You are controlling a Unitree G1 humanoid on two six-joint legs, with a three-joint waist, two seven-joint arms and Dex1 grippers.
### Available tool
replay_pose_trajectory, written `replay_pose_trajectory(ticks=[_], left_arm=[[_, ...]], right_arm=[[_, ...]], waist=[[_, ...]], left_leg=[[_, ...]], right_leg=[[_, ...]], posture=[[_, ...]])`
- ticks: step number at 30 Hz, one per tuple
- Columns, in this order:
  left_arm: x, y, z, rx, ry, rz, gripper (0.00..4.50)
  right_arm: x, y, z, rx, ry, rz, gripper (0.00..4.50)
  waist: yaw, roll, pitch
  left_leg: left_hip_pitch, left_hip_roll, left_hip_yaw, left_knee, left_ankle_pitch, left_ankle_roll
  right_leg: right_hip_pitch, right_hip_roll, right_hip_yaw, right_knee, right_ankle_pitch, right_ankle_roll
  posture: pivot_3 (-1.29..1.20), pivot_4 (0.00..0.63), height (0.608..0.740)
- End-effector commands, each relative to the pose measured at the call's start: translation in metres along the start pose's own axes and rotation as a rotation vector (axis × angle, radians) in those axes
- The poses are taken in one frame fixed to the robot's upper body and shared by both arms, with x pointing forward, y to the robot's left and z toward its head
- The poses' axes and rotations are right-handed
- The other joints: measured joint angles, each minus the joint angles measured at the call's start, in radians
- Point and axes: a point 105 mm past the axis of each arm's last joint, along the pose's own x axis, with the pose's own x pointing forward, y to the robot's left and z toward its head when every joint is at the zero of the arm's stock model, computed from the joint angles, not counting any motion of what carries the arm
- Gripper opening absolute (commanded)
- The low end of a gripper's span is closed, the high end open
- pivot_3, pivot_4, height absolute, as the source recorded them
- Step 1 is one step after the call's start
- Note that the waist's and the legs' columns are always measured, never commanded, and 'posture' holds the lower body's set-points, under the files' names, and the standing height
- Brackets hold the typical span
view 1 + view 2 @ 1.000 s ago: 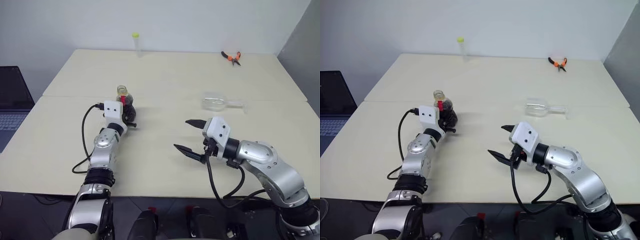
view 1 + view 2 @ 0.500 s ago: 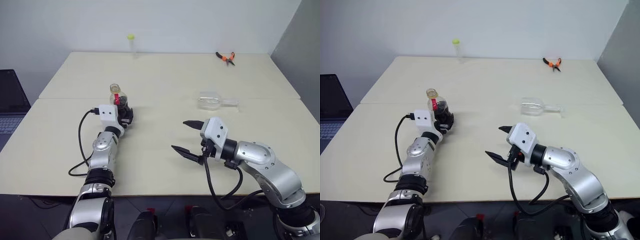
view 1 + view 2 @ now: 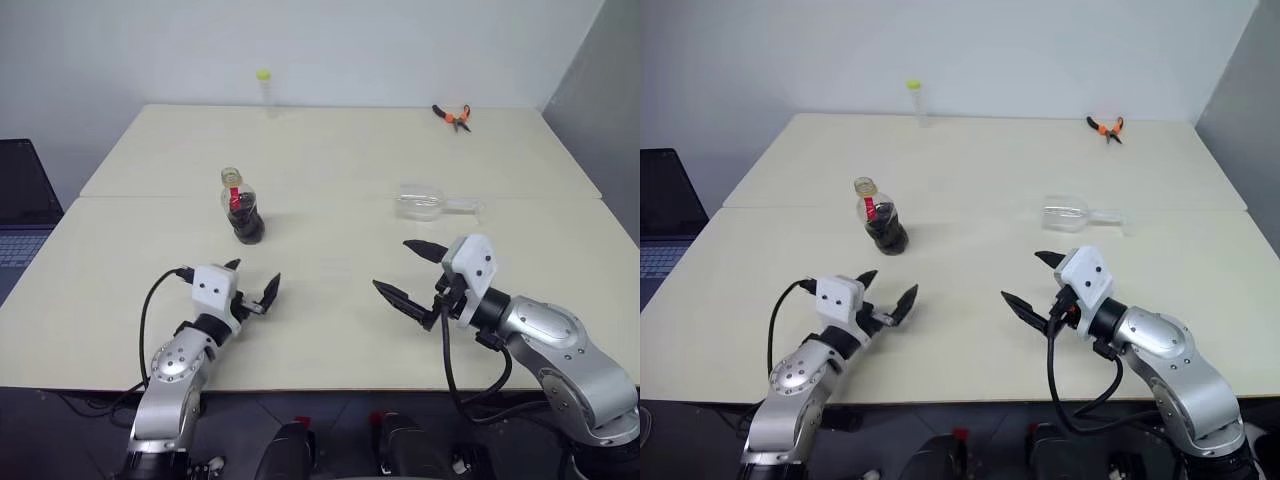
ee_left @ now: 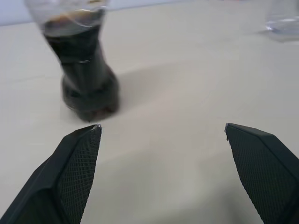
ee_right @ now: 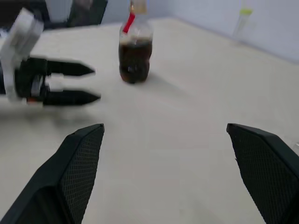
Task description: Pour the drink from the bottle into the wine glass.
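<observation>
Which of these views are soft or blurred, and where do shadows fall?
Head views: even light, the bottle sharp, a small shadow at its base; the toppled wine glass faint against the table. Left wrist view: the bottle soft, its shadow toward the glass. Right wrist view: the left gripper and the capped tube blurred.

The bottle stands upright on the table, uncapped, red label at its neck, the drink filling its lower body. The wine glass lies on its side, well right of the bottle, empty.
</observation>
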Motion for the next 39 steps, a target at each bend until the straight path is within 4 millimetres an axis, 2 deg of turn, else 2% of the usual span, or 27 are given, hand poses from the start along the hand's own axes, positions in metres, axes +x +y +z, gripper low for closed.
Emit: replay_pose_trajectory(ticks=[1, 3, 4, 5, 6, 7, 9, 12, 15, 19, 28, 36, 39], left_arm=[[0.004, -0.012, 0.027, 0.023, -0.086, -0.061, 4.47], [0.010, -0.020, 0.036, 0.024, -0.106, -0.104, 4.47], [0.013, -0.027, 0.041, 0.018, -0.111, -0.153, 4.47], [0.015, -0.032, 0.044, 0.006, -0.112, -0.193, 4.47], [0.019, -0.036, 0.054, -0.013, -0.126, -0.241, 4.47], [0.022, -0.038, 0.060, -0.027, -0.135, -0.272, 4.47], [0.028, -0.037, 0.072, -0.048, -0.148, -0.303, 4.47], [0.035, -0.038, 0.085, -0.026, -0.151, -0.376, 4.47], [0.044, -0.032, 0.096, 0.054, -0.158, -0.419, 4.47], [0.053, -0.029, 0.099, 0.117, -0.168, -0.432, 4.47], [0.060, -0.042, 0.100, 0.138, -0.194, -0.477, 4.47], [0.061, -0.045, 0.102, 0.130, -0.205, -0.483, 4.47], [0.061, -0.046, 0.103, 0.123, -0.209, -0.479, 4.50]], right_arm=[[-0.001, 0.006, 0.019, -0.046, -0.074, 0.033, 4.50], [-0.002, 0.003, 0.013, -0.091, -0.042, 0.029, 4.50], [-0.003, -0.006, 0.007, -0.131, -0.008, -0.006, 4.50], [-0.005, -0.018, -0.001, -0.180, 0.034, -0.053, 4.50], [-0.008, -0.044, -0.010, -0.279, 0.101, -0.173, 4.50], [-0.012, -0.061, -0.015, -0.354, 0.145, -0.252, 4.50], [-0.015, -0.087, -0.014, -0.445, 0.174, -0.384, 4.50], [-0.015, -0.109, -0.015, -0.582, 0.217, -0.490, 4.50], [-0.011, -0.134, -0.031, -0.762, 0.339, -0.560, 4.50], [0.004, -0.161, -0.048, -0.981, 0.477, -0.601, 4.50], [0.030, -0.202, -0.072, -1.196, 0.634, -0.647, 4.50], [0.042, -0.218, -0.077, -1.265, 0.700, -0.638, 4.50], [0.047, -0.217, -0.074, -1.269, 0.686, -0.640, 3.84]], waist=[[0.002, 0.000, 0.000], [0.004, 0.000, 0.000], [0.004, 0.000, 0.000], [0.004, 0.000, 0.000], [0.004, 0.000, 0.000], [0.004, -0.001, 0.000], [0.002, -0.001, 0.000], [-0.003, -0.001, 0.000], [-0.006, -0.001, 0.000], [-0.005, 0.000, 0.000], [-0.004, -0.001, 0.001], [-0.007, -0.001, 0.001], [-0.008, -0.001, 0.001]], left_leg=[[0.000, 0.000, 0.001, 0.000, 0.001, 0.000], [0.000, 0.000, 0.001, 0.000, 0.002, 0.001], [0.000, -0.001, 0.001, 0.000, 0.003, 0.001], [0.000, -0.001, 0.002, 0.000, 0.003, 0.001], [0.000, -0.001, 0.002, 0.001, 0.003, 0.001], [0.000, -0.001, 0.003, 0.001, 0.003, 0.001], [0.000, -0.002, 0.005, 0.001, 0.004, 0.001], [0.000, -0.001, 0.006, -0.002, 0.004, 0.000], [0.000, -0.001, 0.006, -0.002, 0.005, -0.001], [0.000, -0.001, 0.007, -0.002, 0.005, -0.001], [-0.002, -0.003, 0.009, -0.002, 0.006, -0.004], [-0.002, -0.003, 0.010, -0.003, 0.006, -0.003], [-0.001, -0.003, 0.010, -0.003, 0.006, -0.003]], right_leg=[[0.000, 0.000, -0.001, 0.000, 0.001, 0.000], [0.001, 0.000, -0.001, 0.001, 0.001, 0.000], [0.001, 0.000, -0.001, 0.001, 0.001, 0.001], [0.001, 0.001, -0.002, 0.001, 0.001, 0.001], [0.001, 0.001, -0.002, 0.001, 0.001, 0.001], [0.001, 0.001, -0.001, 0.001, 0.001, 0.001], [0.000, 0.001, -0.001, 0.001, 0.002, 0.001], [-0.001, 0.001, 0.000, 0.001, 0.001, 0.001], [-0.002, 0.002, 0.000, 0.001, 0.001, 0.000], [-0.002, 0.002, 0.001, 0.001, 0.003, -0.005], [-0.002, 0.001, 0.002, 0.000, 0.004, -0.006], [-0.003, 0.001, 0.003, 0.000, 0.004, -0.006], [-0.003, 0.001, 0.003, 0.000, 0.004, -0.006]], posture=[[0.00, 0.150, 0.740], [0.00, 0.150, 0.740], [0.00, 0.150, 0.740], [0.00, 0.150, 0.740], [0.00, 0.150, 0.740], [0.00, 0.150, 0.740], [0.00, 0.150, 0.740], [0.00, 0.150, 0.740], [0.00, 0.150, 0.740], [0.00, 0.150, 0.740], [0.00, 0.150, 0.740], [0.00, 0.150, 0.740], [0.00, 0.150, 0.740]])
